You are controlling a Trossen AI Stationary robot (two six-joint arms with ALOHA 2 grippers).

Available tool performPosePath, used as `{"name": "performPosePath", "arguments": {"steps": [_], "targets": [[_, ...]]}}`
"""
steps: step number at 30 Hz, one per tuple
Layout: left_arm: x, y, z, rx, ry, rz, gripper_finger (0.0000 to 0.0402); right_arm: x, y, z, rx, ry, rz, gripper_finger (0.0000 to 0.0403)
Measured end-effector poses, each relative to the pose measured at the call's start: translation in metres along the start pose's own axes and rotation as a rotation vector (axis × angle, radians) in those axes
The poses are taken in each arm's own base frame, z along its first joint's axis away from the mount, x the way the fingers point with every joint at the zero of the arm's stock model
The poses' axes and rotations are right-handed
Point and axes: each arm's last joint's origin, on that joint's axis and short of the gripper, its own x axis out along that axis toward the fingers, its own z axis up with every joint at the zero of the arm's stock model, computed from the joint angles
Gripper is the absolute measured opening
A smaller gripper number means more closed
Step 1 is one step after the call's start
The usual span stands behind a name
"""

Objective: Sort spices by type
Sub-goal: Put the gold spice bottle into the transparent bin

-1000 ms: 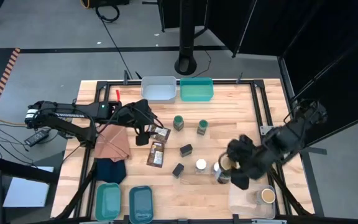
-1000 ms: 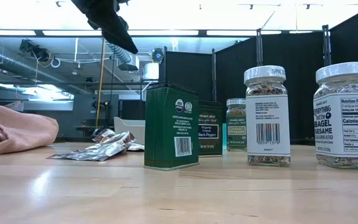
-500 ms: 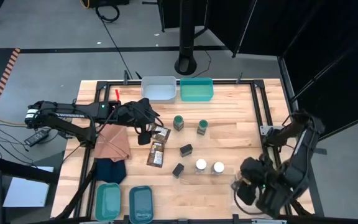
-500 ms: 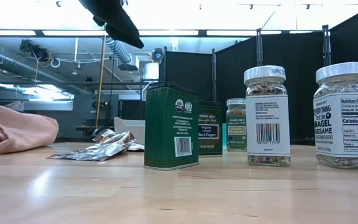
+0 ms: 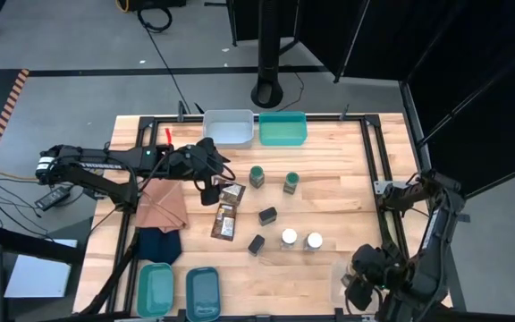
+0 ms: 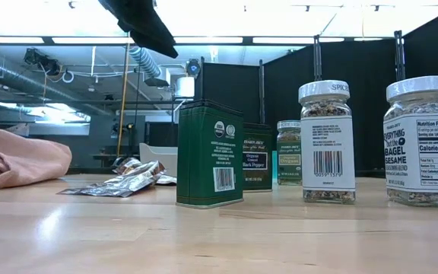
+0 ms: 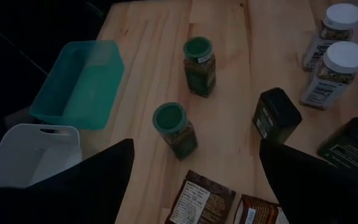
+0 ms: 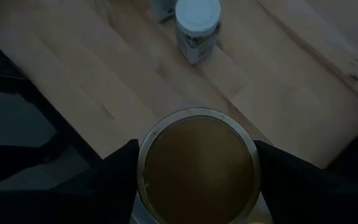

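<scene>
1. Counting around the white bin [image 5: 227, 127] at the table's far edge: two green-lidded jars [image 5: 257, 176] stand on the wood just in front of it, side by side.
2. Two small black boxes [image 5: 267, 215] come next, farther from the white bin than the green-lidded pair.
3. Two white-lidded jars [image 5: 289, 238] stand beside each other, farther out again and off toward the right arm's side.
4. Two flat brown packets [image 5: 225, 222] lie close to the left gripper [image 5: 207, 183], which hangs above them with its fingers spread wide and nothing between them.
5. One tan-topped round jar [image 8: 196, 167] is pinched between the right gripper's [image 8: 196, 186] fingers, way over at the near corner, well apart from the white bin.
6. One teal bin [image 5: 282, 129] is touching the white bin's side, and two more teal trays [image 5: 155, 289] wait at the near edge.
7. Two folded cloths [image 5: 163, 207], one brown and one dark blue.
</scene>
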Motion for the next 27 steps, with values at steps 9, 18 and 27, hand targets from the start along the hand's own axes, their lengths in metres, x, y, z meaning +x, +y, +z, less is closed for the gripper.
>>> {"name": "performPosePath", "arguments": {"steps": [9, 18, 27], "targets": [[0.0, 0.001, 0.002, -0.007, -0.017, 0.007, 0.0352, 0.028, 0.005, -0.023, 0.038, -0.055, -0.093, 0.0287], [0.002, 0.011, 0.001, -0.032, -0.016, 0.04, 0.0352, 0.043, 0.0, -0.034, 0.1, -0.106, -0.132, 0.0287], [0.003, 0.019, 0.001, -0.051, -0.011, 0.064, 0.0352, 0.054, 0.0, -0.042, 0.127, -0.119, -0.092, 0.0287]]}}
